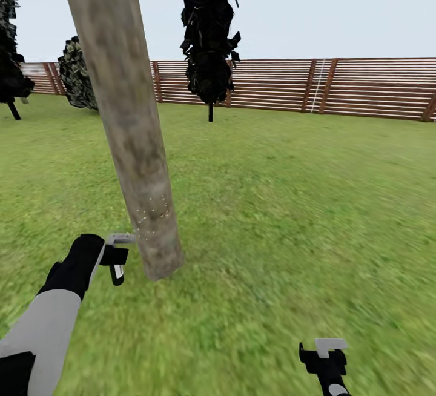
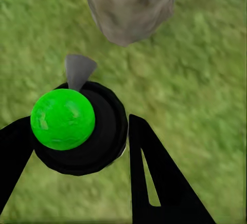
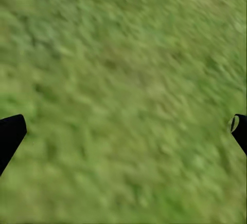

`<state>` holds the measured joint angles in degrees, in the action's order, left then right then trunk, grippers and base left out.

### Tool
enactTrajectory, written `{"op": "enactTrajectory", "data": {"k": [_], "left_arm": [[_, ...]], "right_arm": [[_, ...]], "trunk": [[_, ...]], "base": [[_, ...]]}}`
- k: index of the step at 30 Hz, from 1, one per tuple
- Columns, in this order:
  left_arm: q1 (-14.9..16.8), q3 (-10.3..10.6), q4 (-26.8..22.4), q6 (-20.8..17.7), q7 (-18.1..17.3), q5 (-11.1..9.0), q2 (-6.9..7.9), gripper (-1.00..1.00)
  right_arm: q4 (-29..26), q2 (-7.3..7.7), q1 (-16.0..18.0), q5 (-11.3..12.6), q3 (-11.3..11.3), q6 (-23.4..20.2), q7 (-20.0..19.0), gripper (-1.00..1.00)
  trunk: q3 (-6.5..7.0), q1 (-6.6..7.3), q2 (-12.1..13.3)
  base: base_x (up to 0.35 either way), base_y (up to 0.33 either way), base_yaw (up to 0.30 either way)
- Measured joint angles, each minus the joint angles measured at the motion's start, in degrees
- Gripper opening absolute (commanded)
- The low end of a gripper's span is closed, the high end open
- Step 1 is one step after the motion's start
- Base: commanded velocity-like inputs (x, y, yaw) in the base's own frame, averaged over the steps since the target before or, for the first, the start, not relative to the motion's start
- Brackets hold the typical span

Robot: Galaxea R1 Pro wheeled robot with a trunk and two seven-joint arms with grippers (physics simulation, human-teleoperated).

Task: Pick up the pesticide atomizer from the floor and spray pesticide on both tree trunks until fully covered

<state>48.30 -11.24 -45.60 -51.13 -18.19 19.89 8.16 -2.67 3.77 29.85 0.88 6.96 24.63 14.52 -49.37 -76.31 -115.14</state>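
No text, label, brand, number or sign can be read in any of the views.

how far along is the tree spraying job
Done: the black round atomizer with a green ball top is off the floor, gripped in the left pincer. In hand: it points at the grey-tan mottled tree trunk, where a small patch of pale dots shows low down. Left: most of this trunk looks unmarked, and the second tree is likely yet to do. The right pincer hangs open over green grass.
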Motion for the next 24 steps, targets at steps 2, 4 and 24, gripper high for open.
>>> {"op": "enactTrajectory", "data": {"k": [2, 4, 24], "left_arm": [[0.00, -0.11, 0.12, 0.05, 2.88, -0.25, -2.42, -1.00], [0.00, -0.24, -0.08, 0.12, 3.60, -0.01, -2.91, -1.00], [-6.56, -4.59, -0.01, 2.77, 3.72, 0.48, -2.35, -1.00]], "right_arm": [[0.00, 0.09, 0.00, 0.00, -0.04, 0.00, 0.00, 1.00], [-0.01, 0.15, 0.00, 0.00, -0.04, 0.00, 0.00, 1.00], [0.00, 0.19, 0.00, -0.01, -0.02, 0.02, 0.02, 1.00]], "trunk": [[0.00, 0.00, 0.00], [0.00, 0.00, 0.00], [0.00, -0.01, 0.00]], "base": [[0.000, 0.000, 0.038], [0.000, 0.000, 0.011], [0.063, -0.185, 0.000]]}}
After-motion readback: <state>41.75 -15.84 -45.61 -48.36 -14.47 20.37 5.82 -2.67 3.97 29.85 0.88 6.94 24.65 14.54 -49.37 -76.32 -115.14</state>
